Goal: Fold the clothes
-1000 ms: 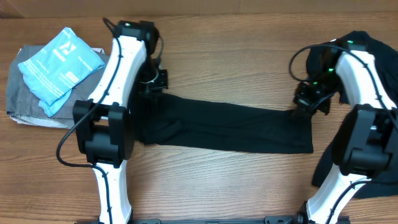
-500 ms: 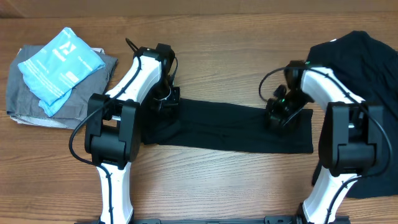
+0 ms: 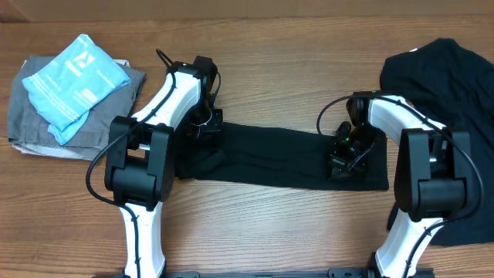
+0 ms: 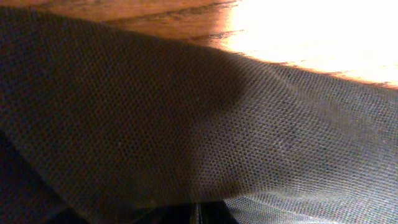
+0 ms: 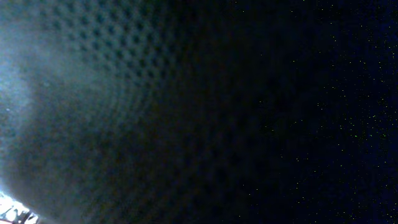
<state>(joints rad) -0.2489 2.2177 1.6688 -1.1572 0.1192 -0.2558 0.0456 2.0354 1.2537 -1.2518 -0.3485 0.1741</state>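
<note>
long black garment (image 3: 278,158), crumpled black heap (image 3: 455,77)

Two white-and-black robot arms extend from bases at the near edge of the overhead view. The left arm (image 3: 158,93) bends at a black elbow block and angles up and to the right. Its wrist is turned downward, and the left gripper (image 3: 202,128) sits low with its fingers closed together. The right arm (image 3: 395,110) curls over toward the left with its wrist tipped down. The right gripper (image 3: 344,157) also sits low and closed. The fingers of both are hidden in the wrist views.
</note>
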